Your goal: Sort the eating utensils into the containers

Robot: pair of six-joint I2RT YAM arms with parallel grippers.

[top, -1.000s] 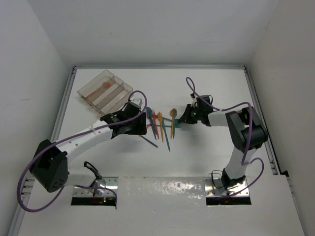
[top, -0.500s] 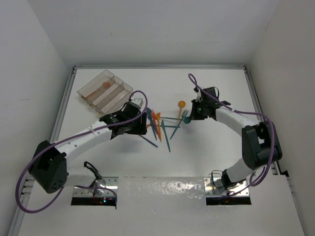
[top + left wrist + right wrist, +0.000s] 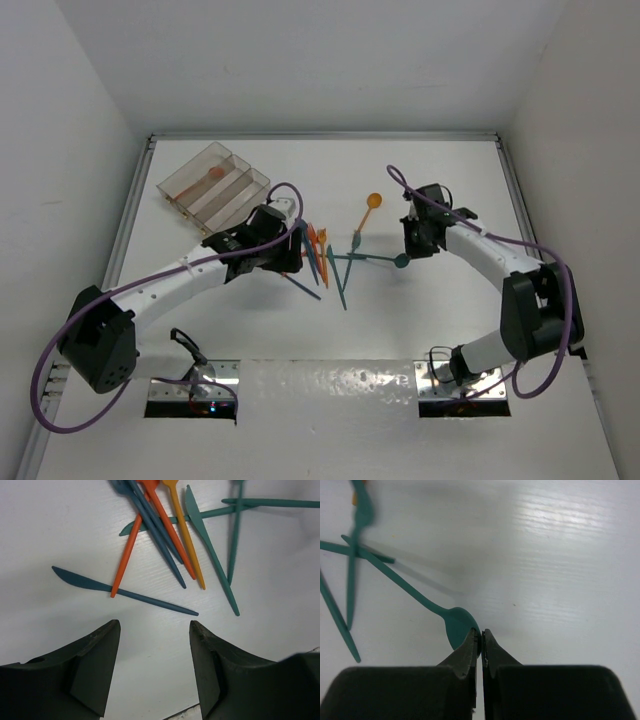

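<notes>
Crossed orange, teal, blue utensils (image 3: 320,252) mid-table; teal spoon (image 3: 456,623) pinched by its bowl; clear divided tray (image 3: 186,164) far left

White worktop (image 3: 440,160). Far left: clear three-compartment tray (image 3: 185,168), angled. Centre: crossed heap of orange, teal and dark blue utensils (image 3: 322,250). Dark blue knife (image 3: 120,590) on the near side. Right of heap: orange spoon (image 3: 372,202), teal spoon (image 3: 400,261).

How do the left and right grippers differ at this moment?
The left gripper stands open and empty; the right gripper is shut, its tips seemingly pinching the bowl of a teal spoon. The left is beside the utensil pile, with a dark blue knife just ahead of it; the right is out to the pile's right. Both are low over the white table.
</notes>
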